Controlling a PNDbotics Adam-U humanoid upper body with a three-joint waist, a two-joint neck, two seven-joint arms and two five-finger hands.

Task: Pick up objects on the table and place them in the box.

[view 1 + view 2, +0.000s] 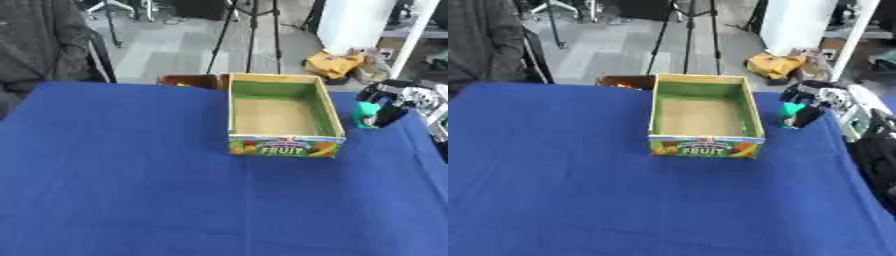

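The right hand (391, 106) is working at the right edge of the table (131, 175), just beside the box (278, 111) and level with its right wall. Its fingers are curling around a small green object (366, 111), which is sitting upright within the grasp, low over the blue cloth. The box is standing open and appears empty. It is lying directly to the left of the held object, so the coming move looks like a lift and a short leftward carry over the near wall. The left hand is not showing in either view.
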